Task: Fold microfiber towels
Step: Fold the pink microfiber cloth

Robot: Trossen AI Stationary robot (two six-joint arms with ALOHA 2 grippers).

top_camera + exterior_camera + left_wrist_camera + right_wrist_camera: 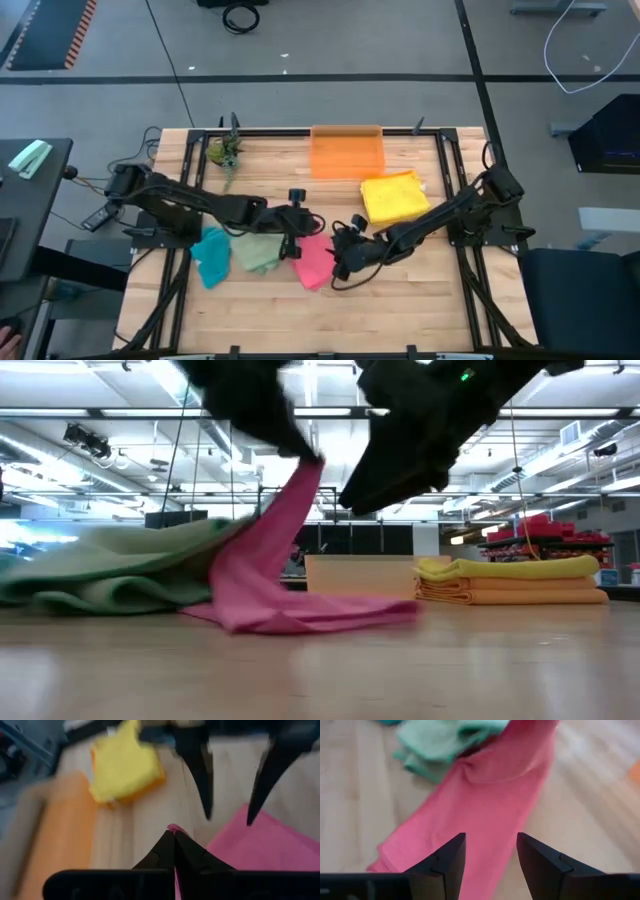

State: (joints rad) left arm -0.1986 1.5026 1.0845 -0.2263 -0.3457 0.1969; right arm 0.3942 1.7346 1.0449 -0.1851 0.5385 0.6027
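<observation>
The left gripper (174, 837) is clenched on an edge of the pink towel (315, 258), which is lifted off the table (420, 310) at that point and drapes down from the fingertips to the surface, as seen in the low view. The right gripper (490, 855) is positioned just beside the left gripper, over the same towel, with its jaws parted and nothing between them; the pink cloth lies directly ahead of and below its fingers. On the far side of the left gripper from the right arm, the sage green towel (256, 252) lies crumpled, touching the pink one, and the teal towel (211, 256) lies just beyond it. Behind the right gripper, a folded stack with a yellow towel (394, 197) on top is located near the orange bin (347, 153).
</observation>
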